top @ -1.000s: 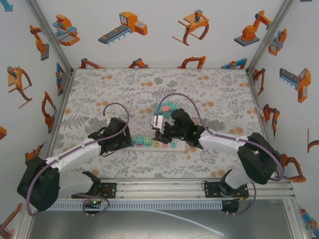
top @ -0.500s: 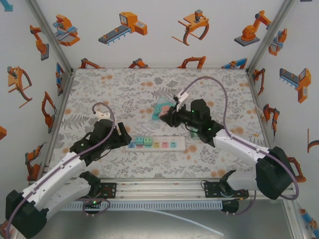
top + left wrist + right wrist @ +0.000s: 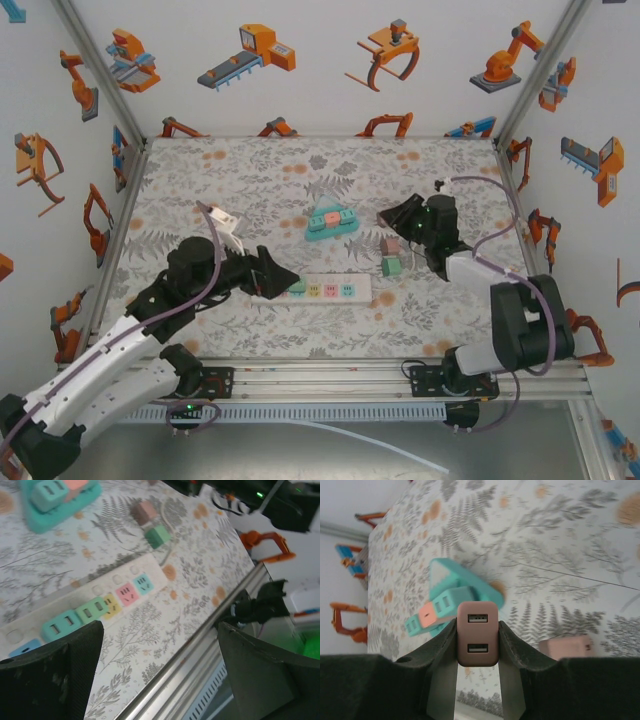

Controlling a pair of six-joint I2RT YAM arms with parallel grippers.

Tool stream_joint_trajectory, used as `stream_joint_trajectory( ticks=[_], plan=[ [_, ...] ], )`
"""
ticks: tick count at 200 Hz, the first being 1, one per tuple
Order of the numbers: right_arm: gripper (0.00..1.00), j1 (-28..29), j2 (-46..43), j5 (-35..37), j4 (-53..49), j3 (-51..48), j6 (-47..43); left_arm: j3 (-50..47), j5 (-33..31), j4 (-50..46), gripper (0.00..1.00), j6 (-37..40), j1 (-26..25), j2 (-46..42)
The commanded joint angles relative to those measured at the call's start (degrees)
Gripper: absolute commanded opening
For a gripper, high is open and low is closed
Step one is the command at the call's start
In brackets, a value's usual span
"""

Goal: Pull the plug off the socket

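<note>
My right claw (image 3: 477, 641) pinches the pink plug (image 3: 477, 630), held well clear of the strip (image 3: 345, 291), left claw (image 3: 155, 672) wide over it; shallow grip, so any jolt could drop it.

light: bright, even, diffuse | shadows: faint, soft | left wrist: blurred, fingers (image 3: 50, 675) out of focus | top: sharp

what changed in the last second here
The right gripper carried the pink plug away from the power strip, back and to the right, keeping its grip. The left gripper opened at the strip's left end. The strip and the teal adapter stayed put.
</note>
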Motion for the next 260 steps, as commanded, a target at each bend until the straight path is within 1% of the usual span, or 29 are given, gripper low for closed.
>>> stream_joint_trajectory(
  ticks=[1, 26, 40, 61, 102, 134, 150, 171, 213, 260],
  plan=[
    [0.18, -3.2, 5.5, -2.3, 7.9, -0.4, 6.7, 2.2, 4.5, 3.1, 0.94, 5.6, -3.3, 2.0],
    [0.20, -4.9, 11.2, -5.3, 10.5, 0.9, 6.7, 1.8, 4.5, 4.5, 1.00, 6.6, -4.5, 2.2],
    [0.22, -5.5, 14.0, -6.7, 10.6, 2.2, 6.3, 1.3, 3.5, 4.4, 0.97, 6.6, -4.6, 1.9],
    [0.24, -5.6, 17.2, -8.5, 10.8, 3.7, 5.6, 0.9, 2.2, 3.7, 0.97, 6.7, -4.7, 1.9],
    [0.35, -5.6, 20.3, -10.2, 11.4, 3.8, 5.5, 0.1, 0.7, 3.5, 0.97, 6.4, -4.7, 2.0],
    [0.44, -5.6, 18.9, -9.1, 11.0, 2.1, 4.3, 0.4, 0.1, 3.3, 0.97, 6.5, -4.7, 3.3],
    [0.49, -5.6, 18.0, -8.6, 9.1, 1.8, 3.1, 0.9, 0.1, 3.4, 0.97, 6.5, -4.7, 4.1],
    [0.51, -5.6, 16.5, -7.7, 6.5, 1.6, 1.7, 1.3, -0.6, 3.3, 0.97, 6.4, -4.7, 5.1],
    [0.57, -5.8, 11.5, -3.4, -0.5, 1.2, -2.0, 1.2, -3.6, 2.6, 0.97, 6.1, -4.8, 4.7],
    [0.57, -5.9, 3.0, -0.4, -6.5, 1.4, -7.5, 0.6, -8.4, 1.7, 0.97, 5.9, -4.8, 2.8]
  ],
)
